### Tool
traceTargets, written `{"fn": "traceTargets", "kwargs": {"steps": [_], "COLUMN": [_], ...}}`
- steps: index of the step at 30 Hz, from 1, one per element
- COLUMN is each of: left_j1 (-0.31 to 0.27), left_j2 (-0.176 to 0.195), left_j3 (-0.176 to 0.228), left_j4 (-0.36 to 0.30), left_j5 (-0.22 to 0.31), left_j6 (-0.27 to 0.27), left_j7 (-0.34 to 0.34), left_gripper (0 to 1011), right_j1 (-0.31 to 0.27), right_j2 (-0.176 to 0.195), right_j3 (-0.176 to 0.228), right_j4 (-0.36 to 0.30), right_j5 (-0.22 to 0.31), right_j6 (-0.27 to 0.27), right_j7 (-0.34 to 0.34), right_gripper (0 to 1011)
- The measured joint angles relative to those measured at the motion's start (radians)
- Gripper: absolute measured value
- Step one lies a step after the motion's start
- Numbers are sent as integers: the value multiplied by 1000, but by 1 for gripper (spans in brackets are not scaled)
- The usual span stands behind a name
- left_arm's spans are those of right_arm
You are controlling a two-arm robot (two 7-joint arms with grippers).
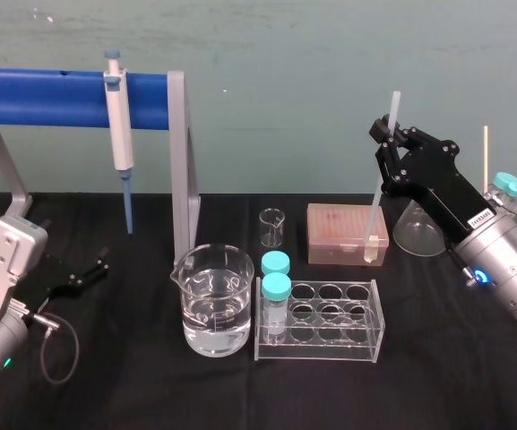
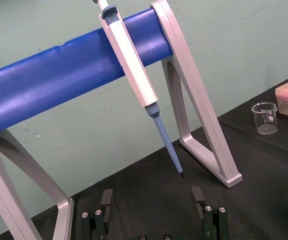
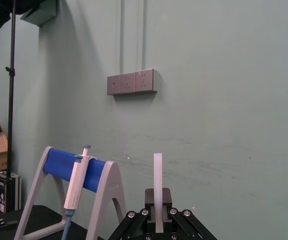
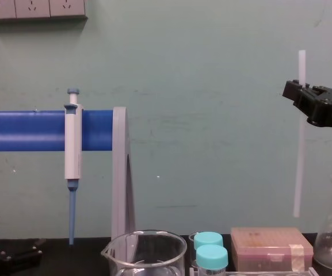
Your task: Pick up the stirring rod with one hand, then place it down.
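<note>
Grips the stirring rod (image 4: 298, 149) in the right pincer (image 1: 388, 139), high at the right side and well above the black worktop (image 1: 133, 376), jaws clamped on the rod's upper part with a short end sticking out above. Holds it close to upright, lower end hanging free above the pink tip box (image 4: 272, 247) without touching it, near a conical flask (image 1: 415, 228). Parks the left pincer (image 2: 152, 200) low at the left over the worktop, fingers (image 2: 106, 197) spread apart and holding nothing, pointed toward the blue-barred stand (image 1: 61, 98) with a white-and-blue pipette (image 1: 117, 116) hanging on it. Elsewhere on the worktop: a water-filled beaker (image 1: 211, 309), just beside it a clear rack (image 1: 357, 342) with two teal-capped vials (image 1: 276, 305) at its left end, and behind these a small empty beaker (image 1: 271, 227).
</note>
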Motion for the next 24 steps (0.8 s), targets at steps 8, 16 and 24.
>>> {"fn": "traceTargets", "kwargs": {"steps": [8,16,24], "left_j1": [0,0,0], "left_j2": [0,0,0], "left_j3": [0,0,0], "left_j4": [0,0,0], "left_j5": [0,0,0], "left_j6": [0,0,0], "left_j7": [0,0,0], "left_gripper": [1000,1000,1000], "right_j1": [-3,-3,-5], "right_j2": [0,0,1], "right_j3": [0,-2,-2], "right_j4": [-3,-4,-8], "right_j5": [0,-2,-2], "right_j6": [0,0,3], "right_j7": [-1,-1,-1], "right_gripper": [72,72,72]}}
